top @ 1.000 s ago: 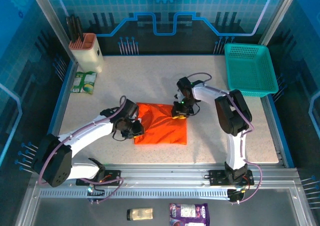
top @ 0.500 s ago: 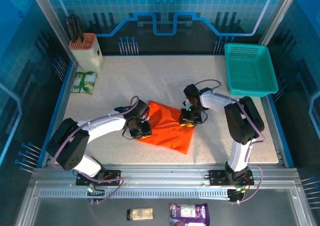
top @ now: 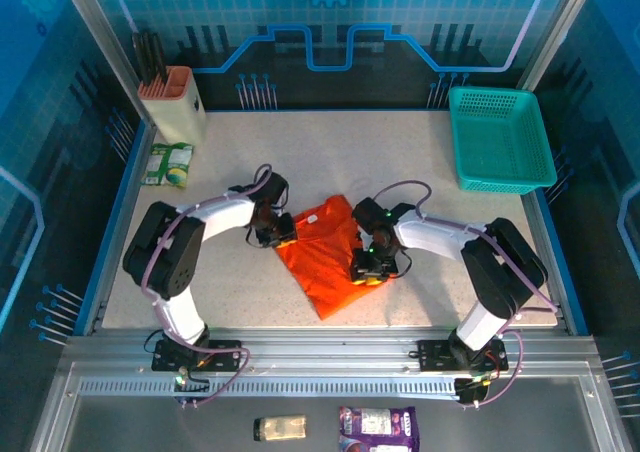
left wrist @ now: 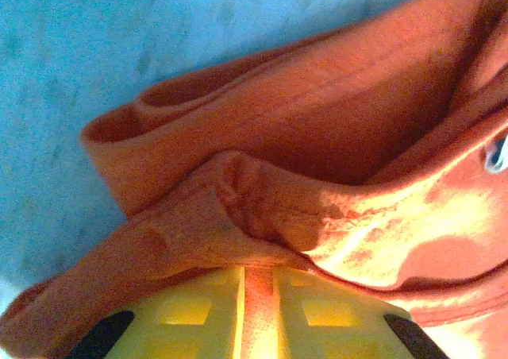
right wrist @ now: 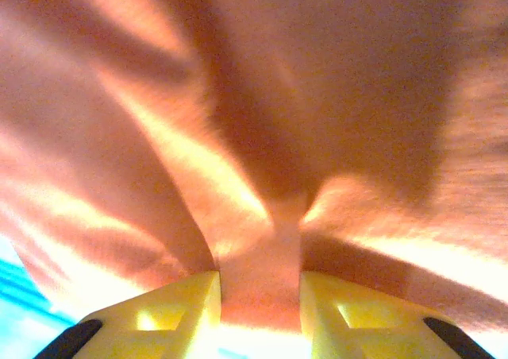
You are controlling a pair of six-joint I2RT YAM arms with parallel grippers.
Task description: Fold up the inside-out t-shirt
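At frame centre the shirt, not yet a small packet, has been swung from level to diagonal. Its upper-left edge is clamped in the left claw, its right edge lies in the partly open right claw. Repositioning is judged underway, not a fresh fold.

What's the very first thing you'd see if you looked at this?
The bright orange t-shirt, bunched up in the middle of the table. The left gripper pinches its far left edge and the right gripper is at its right side, partly open on the cloth. A teal basket sits at the far right corner.
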